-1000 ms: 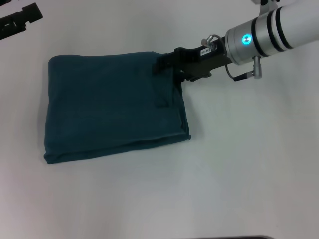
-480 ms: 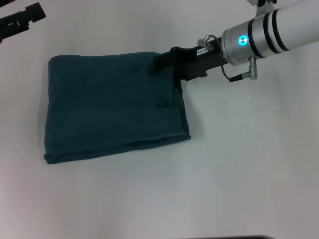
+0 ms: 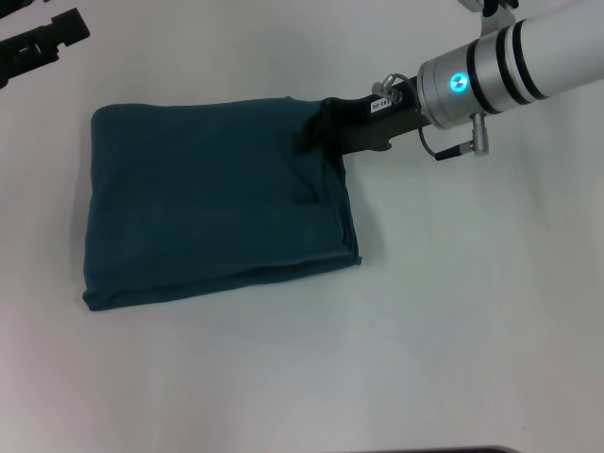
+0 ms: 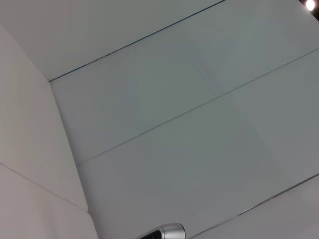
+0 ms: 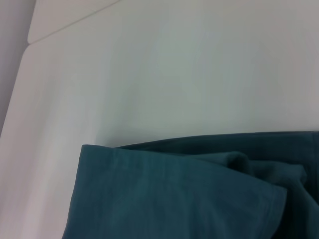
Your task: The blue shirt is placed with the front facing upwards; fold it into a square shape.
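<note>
**Folded shirt wider than deep, right hand at its far corner**

The dark teal-blue cotton T-shirt (image 3: 212, 203) lies on the plain white bench (image 3: 453, 311) as a compact, stacked rectangle clearly wider than deep, its lettering hidden inside the folds. Three of its edges run fairly straight; the side nearest the working hand is less tidy, with a small ridge of cloth bunched just below the fingertips and the layers showing slightly offset at the near corner. The right wrist view shows the same thing from close by: one smooth folded layer (image 5: 169, 199) with a rumpled pucker beside it.

The black right hand (image 3: 316, 132) sits at the shirt's far corner on the robot's right, its tips pressed into or onto the fabric. Dark fingers against dark cloth hide whether they are pinching the corner or have let go, so I cannot tell. Reaching in low from the side suits dressing that corner, probably to tuck or flatten the bunched edge so the outline squares up.

The black left hand (image 3: 38, 42) is parked well away, beyond the shirt's opposite far corner, and touches nothing; it is wide open. By the look of it, the folding is almost complete.
</note>
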You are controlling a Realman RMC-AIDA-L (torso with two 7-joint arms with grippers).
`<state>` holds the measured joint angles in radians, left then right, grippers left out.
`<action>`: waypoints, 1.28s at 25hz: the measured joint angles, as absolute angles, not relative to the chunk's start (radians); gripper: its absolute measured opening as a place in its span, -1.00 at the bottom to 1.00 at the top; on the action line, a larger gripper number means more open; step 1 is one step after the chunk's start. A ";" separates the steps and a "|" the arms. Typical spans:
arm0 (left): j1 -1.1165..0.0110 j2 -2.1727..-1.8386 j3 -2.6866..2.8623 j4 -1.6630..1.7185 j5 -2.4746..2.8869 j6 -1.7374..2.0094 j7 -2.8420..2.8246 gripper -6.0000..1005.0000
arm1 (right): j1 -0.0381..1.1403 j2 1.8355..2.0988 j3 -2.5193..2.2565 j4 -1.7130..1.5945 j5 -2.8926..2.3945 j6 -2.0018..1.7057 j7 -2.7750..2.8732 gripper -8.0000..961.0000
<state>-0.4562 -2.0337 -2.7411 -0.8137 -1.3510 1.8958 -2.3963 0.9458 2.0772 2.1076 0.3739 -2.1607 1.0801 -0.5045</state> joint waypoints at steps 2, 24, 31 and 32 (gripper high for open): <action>-0.455 -2.034 -2.741 -0.812 -1.353 1.895 -2.396 0.56 | 0.945 2.076 2.107 0.372 -2.159 1.080 -0.505 -0.15; -0.461 -2.032 -2.741 -0.811 -1.356 1.893 -2.397 0.56 | 0.913 2.045 2.107 0.428 -2.064 1.186 -0.506 -0.85; -0.462 -2.034 -2.741 -0.811 -1.356 1.894 -2.399 0.56 | 0.894 2.026 2.113 0.440 -2.044 1.166 -0.513 -0.83; -0.462 -2.034 -2.741 -0.811 -1.356 1.894 -2.399 0.56 | 0.892 2.023 2.111 0.439 -2.046 1.150 -0.518 -0.83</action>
<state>-0.4616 -2.0336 -2.7413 -0.8114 -1.3563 1.8935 -2.3993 0.8919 2.0230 2.1113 0.4393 -2.0463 1.1502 -0.5180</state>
